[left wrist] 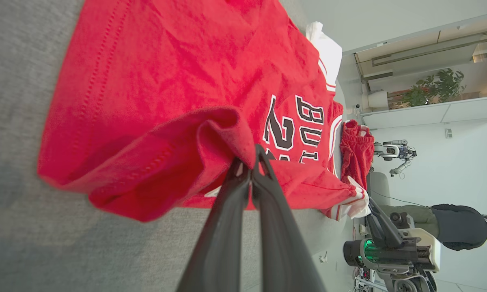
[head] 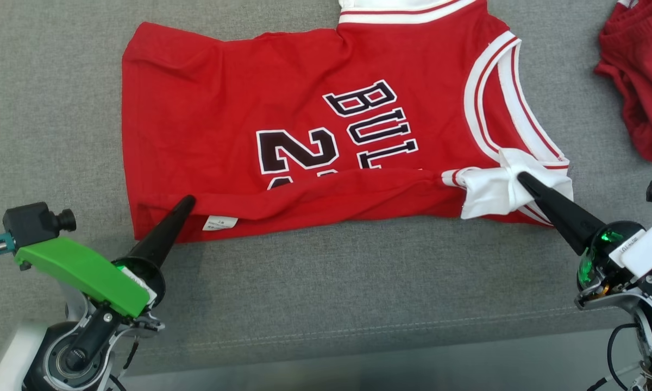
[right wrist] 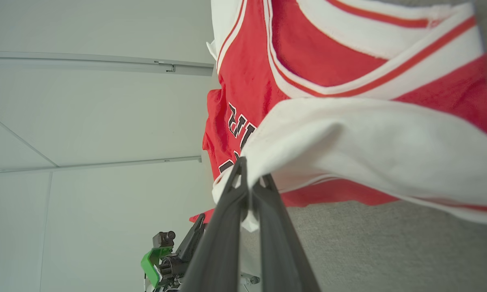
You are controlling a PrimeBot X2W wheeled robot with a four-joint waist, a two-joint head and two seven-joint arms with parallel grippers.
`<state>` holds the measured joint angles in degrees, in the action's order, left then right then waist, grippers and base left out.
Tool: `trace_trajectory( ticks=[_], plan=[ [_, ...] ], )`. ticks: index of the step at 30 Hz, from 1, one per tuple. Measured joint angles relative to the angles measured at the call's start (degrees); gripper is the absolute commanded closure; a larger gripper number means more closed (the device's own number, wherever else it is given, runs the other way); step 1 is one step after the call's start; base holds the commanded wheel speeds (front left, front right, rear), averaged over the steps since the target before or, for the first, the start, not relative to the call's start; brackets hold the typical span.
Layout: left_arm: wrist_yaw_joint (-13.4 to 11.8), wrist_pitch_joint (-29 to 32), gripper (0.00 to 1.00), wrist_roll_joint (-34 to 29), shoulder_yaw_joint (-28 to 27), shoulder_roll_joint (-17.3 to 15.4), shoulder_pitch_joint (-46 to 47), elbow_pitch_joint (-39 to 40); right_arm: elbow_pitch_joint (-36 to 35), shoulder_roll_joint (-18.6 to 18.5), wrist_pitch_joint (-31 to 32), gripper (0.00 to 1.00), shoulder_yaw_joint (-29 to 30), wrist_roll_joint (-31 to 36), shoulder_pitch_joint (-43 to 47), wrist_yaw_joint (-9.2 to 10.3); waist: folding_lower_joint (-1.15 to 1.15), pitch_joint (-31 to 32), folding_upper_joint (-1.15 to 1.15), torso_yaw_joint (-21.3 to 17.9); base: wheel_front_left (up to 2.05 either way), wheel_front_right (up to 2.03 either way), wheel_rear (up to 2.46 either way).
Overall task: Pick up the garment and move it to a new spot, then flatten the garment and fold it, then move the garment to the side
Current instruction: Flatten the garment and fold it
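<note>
The garment (head: 304, 136), a red basketball jersey with white trim and black lettering, lies on the grey fabric surface (head: 326, 282), its near edge folded up over the number. My left gripper (head: 189, 202) is shut on the red hem at the near left corner, beside a white label. In the left wrist view the fingers of my left gripper (left wrist: 249, 162) pinch a raised fold of the garment (left wrist: 178, 89). My right gripper (head: 521, 178) is shut on bunched white trim at the near right armhole; in the right wrist view my right gripper (right wrist: 249, 178) pinches the garment's (right wrist: 349, 134) white cloth.
A second red garment (head: 641, 76) lies crumpled at the far right of the surface. The surface's front edge, with a stitched seam (head: 358, 331), runs beneath my arms. A person (left wrist: 450, 225) stands in the room behind my right arm.
</note>
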<state>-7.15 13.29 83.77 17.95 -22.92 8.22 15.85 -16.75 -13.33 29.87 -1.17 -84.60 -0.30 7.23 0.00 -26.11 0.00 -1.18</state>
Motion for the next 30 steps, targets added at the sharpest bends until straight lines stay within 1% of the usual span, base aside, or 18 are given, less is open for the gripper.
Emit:
trace_trajectory(
  ticks=[8,14,20,30],
  plan=[
    [0.0,2.03,1.0,-0.35,0.77,0.67,5.14,-4.47,3.79,-0.15,0.56,1.0,-0.65,1.03,-4.91,0.01,0.0,-2.16,0.0,0.59,0.0,0.0,0.0],
    [0.0,2.63,1.0,-1.05,0.68,2.01,8.83,-7.64,7.01,-0.07,1.15,1.0,-1.74,1.92,-6.81,0.01,0.0,-3.23,0.0,1.15,0.0,0.0,0.0],
    [0.0,2.89,1.0,-2.37,0.68,2.8,10.1,-10.02,8.8,0.07,1.27,1.0,-1.74,2.18,-9.12,0.01,0.0,-3.42,0.0,1.25,0.0,0.0,0.0],
    [0.0,3.39,1.0,-2.8,0.86,4.44,12.52,-12.67,11.5,0.34,1.26,1.0,-1.31,3.5,-12.82,0.01,0.0,-3.29,0.0,1.37,0.0,0.0,0.0]
  ],
)
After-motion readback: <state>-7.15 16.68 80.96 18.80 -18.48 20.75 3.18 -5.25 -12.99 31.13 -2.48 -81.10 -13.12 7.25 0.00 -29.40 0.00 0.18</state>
